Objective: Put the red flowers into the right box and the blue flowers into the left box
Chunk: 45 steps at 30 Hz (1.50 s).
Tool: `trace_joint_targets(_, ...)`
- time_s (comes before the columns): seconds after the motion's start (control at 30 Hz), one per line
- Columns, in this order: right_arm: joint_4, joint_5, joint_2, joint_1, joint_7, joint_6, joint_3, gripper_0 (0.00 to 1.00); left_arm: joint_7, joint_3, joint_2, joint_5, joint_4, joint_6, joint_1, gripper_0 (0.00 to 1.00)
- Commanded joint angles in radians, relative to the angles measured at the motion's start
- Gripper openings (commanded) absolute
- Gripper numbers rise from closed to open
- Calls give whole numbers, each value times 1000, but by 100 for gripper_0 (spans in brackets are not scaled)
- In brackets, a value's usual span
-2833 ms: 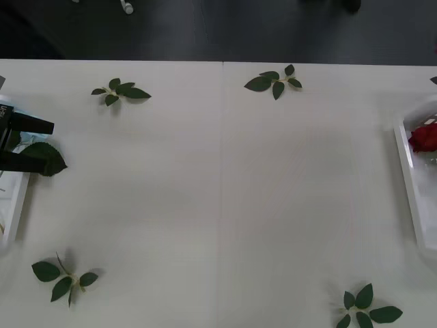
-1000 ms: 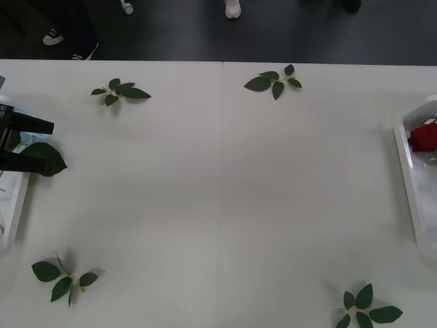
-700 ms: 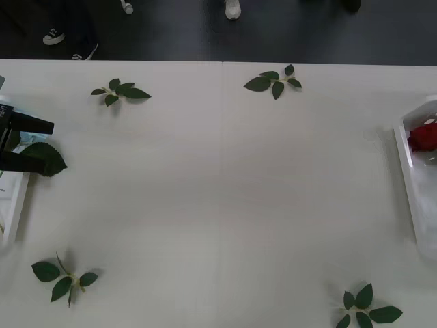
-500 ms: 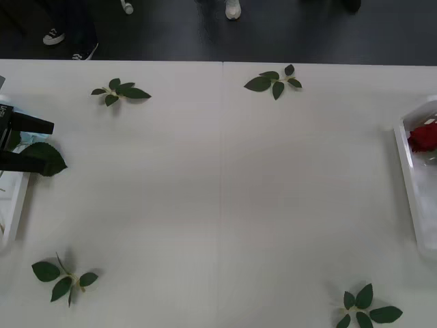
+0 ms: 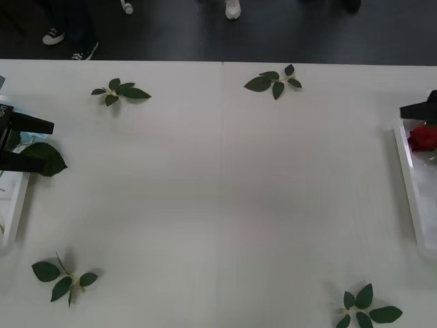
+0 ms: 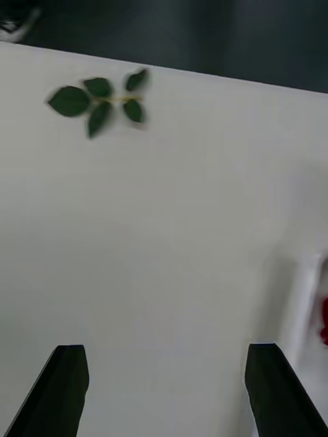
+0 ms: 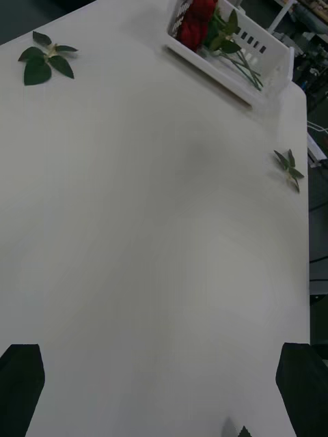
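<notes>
The red flowers (image 5: 423, 137) lie in the right box (image 5: 407, 179) at the table's right edge; in the left wrist view the red flowers (image 7: 194, 19) sit with green stems in the right box (image 7: 272, 74). My right gripper (image 6: 167, 390) is open and empty, one of its black fingers (image 5: 418, 109) just behind that box. A bit of the blue flowers (image 5: 27, 140), with a big leaf (image 5: 45, 158), shows at the left box (image 5: 16, 205). My left gripper (image 5: 31, 143) hangs open over them, holding nothing.
Loose green leaf sprigs lie at the back left (image 5: 121, 91), back middle (image 5: 273, 81), front left (image 5: 63, 277) and front right (image 5: 365, 307) of the white table (image 5: 218, 191). Dark floor lies beyond the far edge.
A black finger of my right gripper has come into the front view at the right edge, behind the right box. The left gripper and the flowers have not moved.
</notes>
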Motion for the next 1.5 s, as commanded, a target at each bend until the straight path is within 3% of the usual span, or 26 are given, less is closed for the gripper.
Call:
trace_joint_targets(0.03,-125,-63,-2,-23,185,-28,9,67,-30,12,31,6,-27,2,-22,100)
trace_joint_targets(0.3,-201,-255,84,-24,639,41,-4,67,-30,12,31,6,-27,2,-22,100)
trace_joint_targets(0.5,-125,-434,241,-56,928,263,-73,67,-30,12,31,6,-27,2,-22,100)
trace_joint_targets(0.77,-57,-456,442,-79,1169,520,-157,67,-30,12,31,6,-27,2,-22,100)
trace_joint_targets(1.0,1,-405,524,-104,1169,671,-157,67,-30,12,31,6,-27,2,-22,100)
trace_joint_targets(1.5,1,-425,540,-125,1169,685,-152,67,-30,12,31,6,-27,2,-22,100)
